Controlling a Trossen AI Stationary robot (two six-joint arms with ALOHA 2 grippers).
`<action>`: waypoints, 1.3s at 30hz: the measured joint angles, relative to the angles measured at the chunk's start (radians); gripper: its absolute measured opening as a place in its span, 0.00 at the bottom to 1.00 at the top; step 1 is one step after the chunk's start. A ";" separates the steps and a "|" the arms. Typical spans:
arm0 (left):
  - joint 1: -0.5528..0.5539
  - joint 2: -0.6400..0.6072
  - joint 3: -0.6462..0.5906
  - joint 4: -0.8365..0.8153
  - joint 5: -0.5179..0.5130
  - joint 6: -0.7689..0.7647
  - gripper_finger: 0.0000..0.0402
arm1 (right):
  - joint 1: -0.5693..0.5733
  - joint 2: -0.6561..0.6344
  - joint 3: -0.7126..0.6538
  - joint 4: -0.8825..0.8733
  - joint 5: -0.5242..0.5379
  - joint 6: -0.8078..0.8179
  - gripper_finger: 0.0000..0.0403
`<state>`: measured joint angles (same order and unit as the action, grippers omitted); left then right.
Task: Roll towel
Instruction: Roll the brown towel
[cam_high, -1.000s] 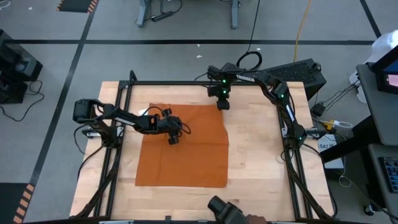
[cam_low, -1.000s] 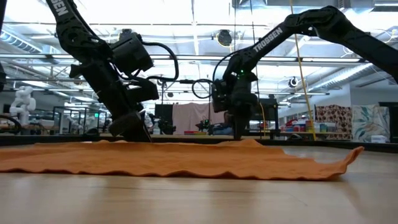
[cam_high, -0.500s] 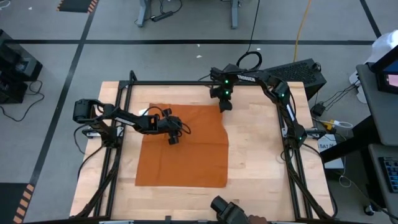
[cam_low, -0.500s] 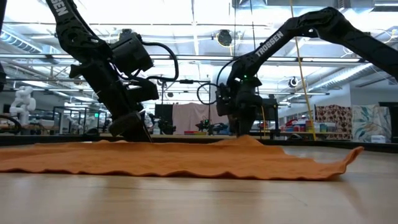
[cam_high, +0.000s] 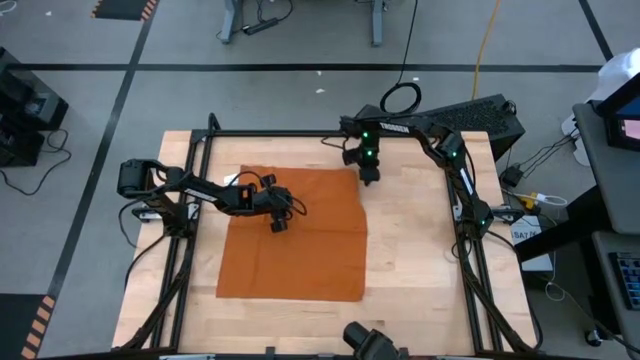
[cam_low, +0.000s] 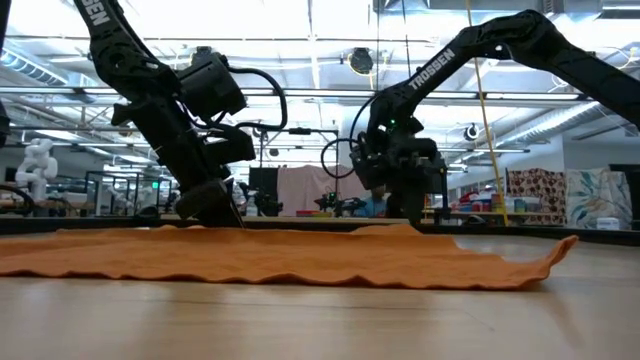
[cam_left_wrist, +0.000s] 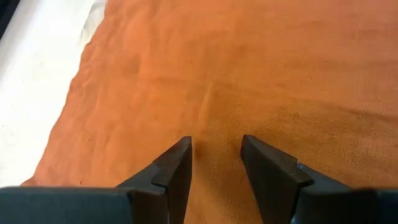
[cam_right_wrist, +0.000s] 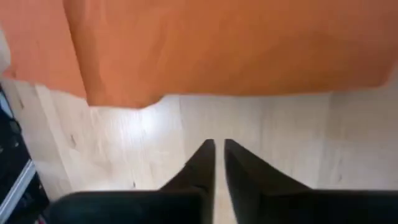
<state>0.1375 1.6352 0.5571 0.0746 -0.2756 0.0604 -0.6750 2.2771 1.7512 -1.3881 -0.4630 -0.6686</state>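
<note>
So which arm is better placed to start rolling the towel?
Probably the right: its gripper is at the towel's far corner, an edge to roll from. The left gripper sits over mid-cloth, fingers open.

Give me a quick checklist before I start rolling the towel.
1. Towel spread flat on the table, nothing rolled yet: ok.
2. Left hand down over the towel's upper left part, fingers apart with nothing between them: ok.
3. Right hand gripping the cloth: not ok. It is at the far right corner, fingers nearly together over bare wood beside the edge.
4. Towel edges inside the table: ok.
5. Whether the left fingertips touch the cloth: cannot tell.
</note>
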 joint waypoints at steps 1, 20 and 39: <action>0.000 0.000 0.000 0.000 0.000 0.000 0.38 | 0.000 -0.001 0.000 0.008 0.014 0.016 0.03; 0.000 0.000 0.000 0.001 0.001 0.002 0.38 | 0.024 -0.004 -0.038 0.188 0.102 0.191 0.12; 0.000 0.001 0.000 0.011 0.002 0.000 0.38 | -0.042 -0.061 -0.023 0.318 0.127 -0.050 0.28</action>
<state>0.1375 1.6363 0.5571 0.0856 -0.2733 0.0605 -0.7173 2.2166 1.7285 -1.0699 -0.3363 -0.7182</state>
